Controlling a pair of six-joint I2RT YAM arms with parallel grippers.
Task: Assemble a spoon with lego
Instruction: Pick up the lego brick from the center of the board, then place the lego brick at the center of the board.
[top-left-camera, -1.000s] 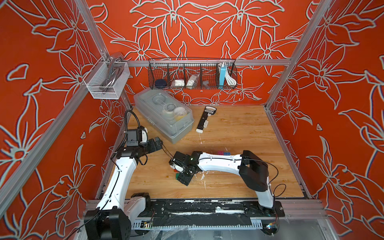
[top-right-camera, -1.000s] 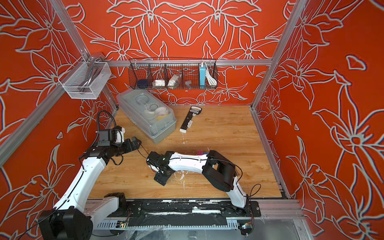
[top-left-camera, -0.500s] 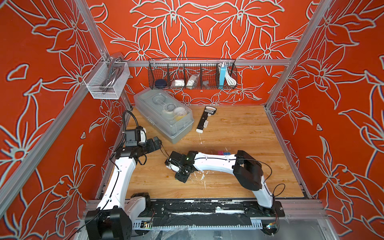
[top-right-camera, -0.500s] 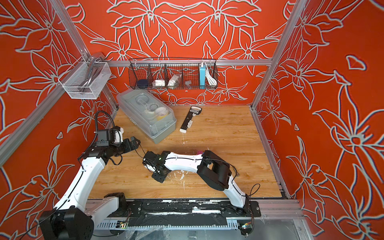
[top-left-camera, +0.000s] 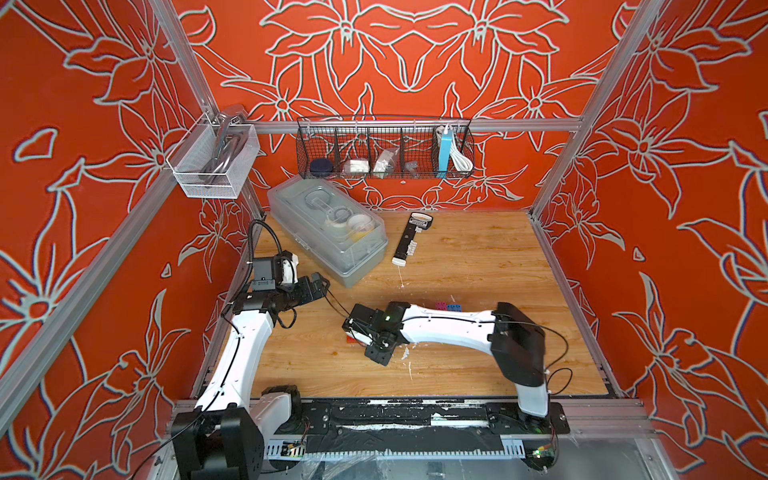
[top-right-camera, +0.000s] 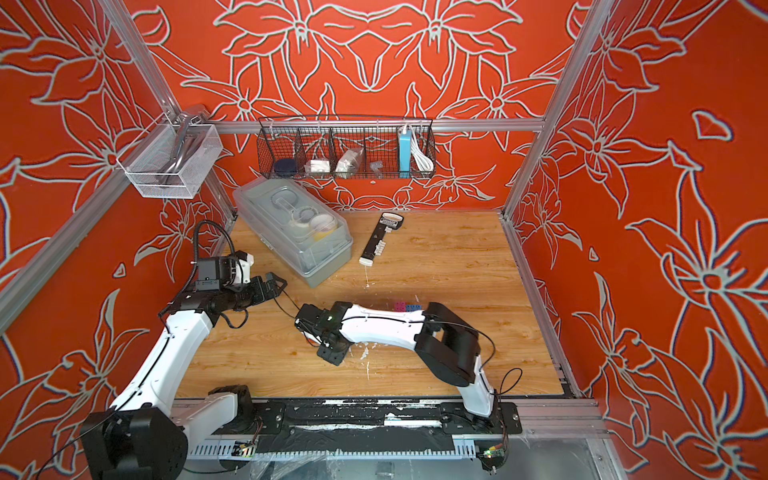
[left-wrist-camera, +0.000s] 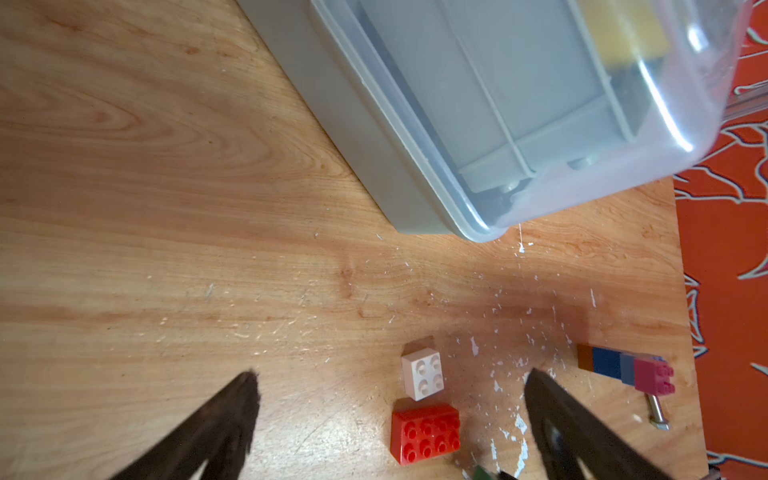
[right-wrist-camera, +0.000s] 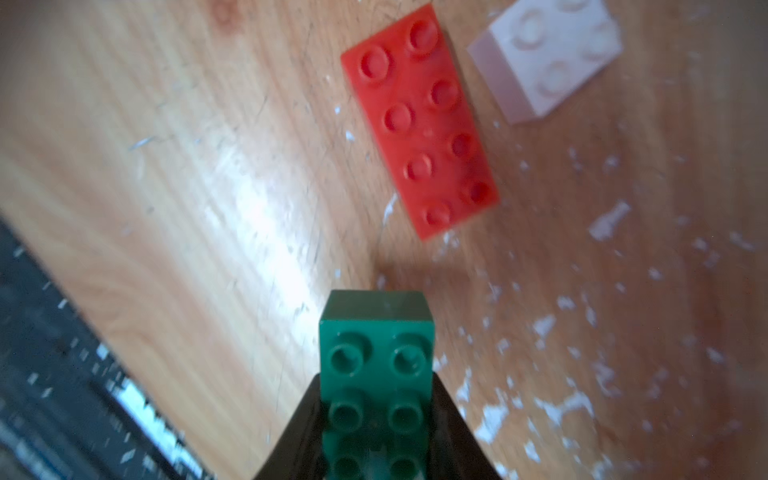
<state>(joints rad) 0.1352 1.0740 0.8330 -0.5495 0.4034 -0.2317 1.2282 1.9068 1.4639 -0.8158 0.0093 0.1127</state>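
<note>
My right gripper (right-wrist-camera: 376, 419) is shut on a green brick (right-wrist-camera: 376, 353) that sticks out past its fingertips, low over the wooden table. A flat red brick (right-wrist-camera: 419, 124) and a white brick (right-wrist-camera: 548, 58) lie just ahead of it. The left wrist view shows the same white brick (left-wrist-camera: 422, 374) and red brick (left-wrist-camera: 426, 432), plus a lying row of brown, blue, light blue and pink bricks (left-wrist-camera: 623, 368). My left gripper (left-wrist-camera: 392, 384) stands open above the table, holding nothing. In both top views the right arm hides most of the bricks; the pink and blue ones (top-left-camera: 448, 307) (top-right-camera: 406, 307) peek out.
A grey lidded box (top-left-camera: 328, 232) stands at the back left, close to my left gripper (top-left-camera: 322, 286). Beside it lies a black-and-white bar tool (top-left-camera: 409, 241). A small screw (left-wrist-camera: 656, 411) lies by the pink brick. Wire baskets (top-left-camera: 384, 147) hang on the back wall.
The right jaws have closed on the green brick, and that arm's head has shifted slightly right. The left arm has barely moved.
</note>
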